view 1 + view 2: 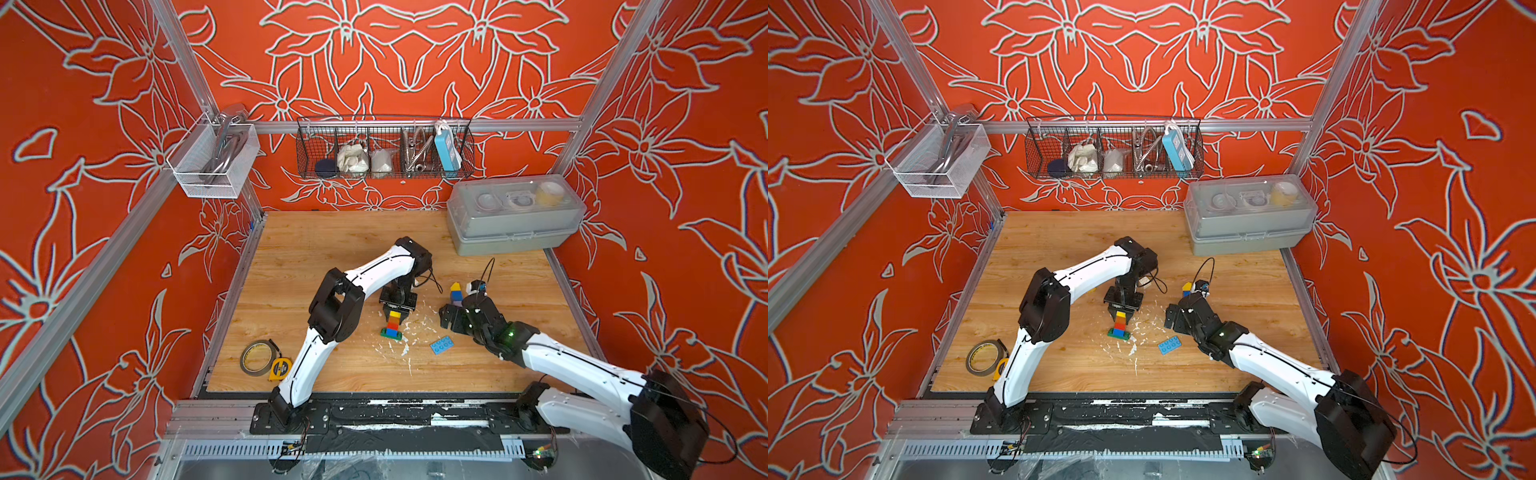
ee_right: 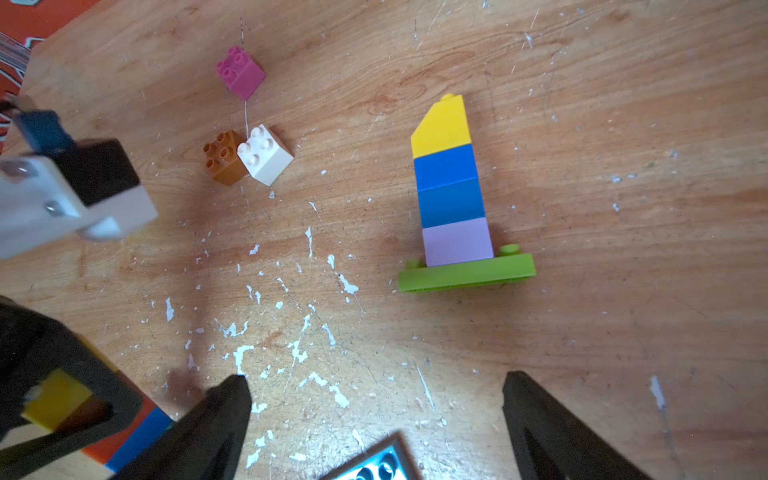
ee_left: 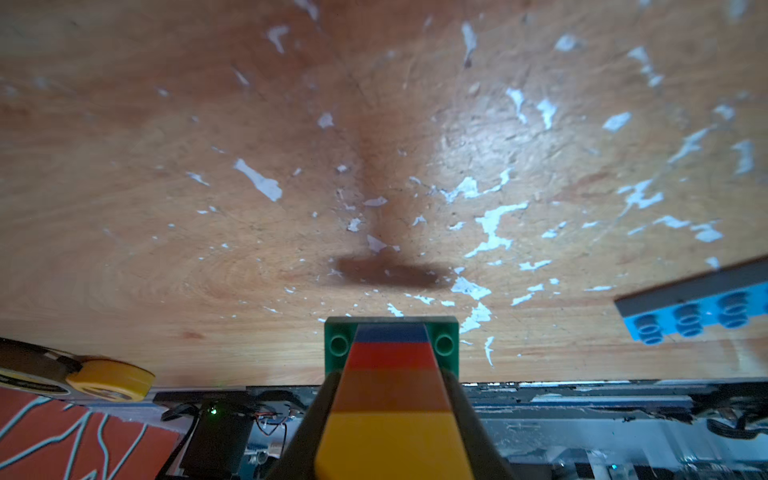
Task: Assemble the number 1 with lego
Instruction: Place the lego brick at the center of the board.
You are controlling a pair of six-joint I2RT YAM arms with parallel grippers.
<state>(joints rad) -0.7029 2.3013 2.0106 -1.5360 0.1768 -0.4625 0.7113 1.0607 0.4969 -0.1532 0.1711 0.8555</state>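
My left gripper (image 3: 390, 382) is clamped on the brick stack (image 1: 392, 323), yellow top, green plate at its base, mid table (image 1: 316, 249). My right gripper (image 2: 376, 380) is wide open, holding nothing, near the second tower (image 2: 451, 195) lying on its side. The blue plate (image 1: 441, 345) lies loose nearby.

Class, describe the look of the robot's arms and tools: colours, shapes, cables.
The left arm and right arm have rounded white shells, black seam lines and boxy black joints. Black cables loop at both wrists; the right arm shows a green light. Left tool and right tool: black, tapering fingers.
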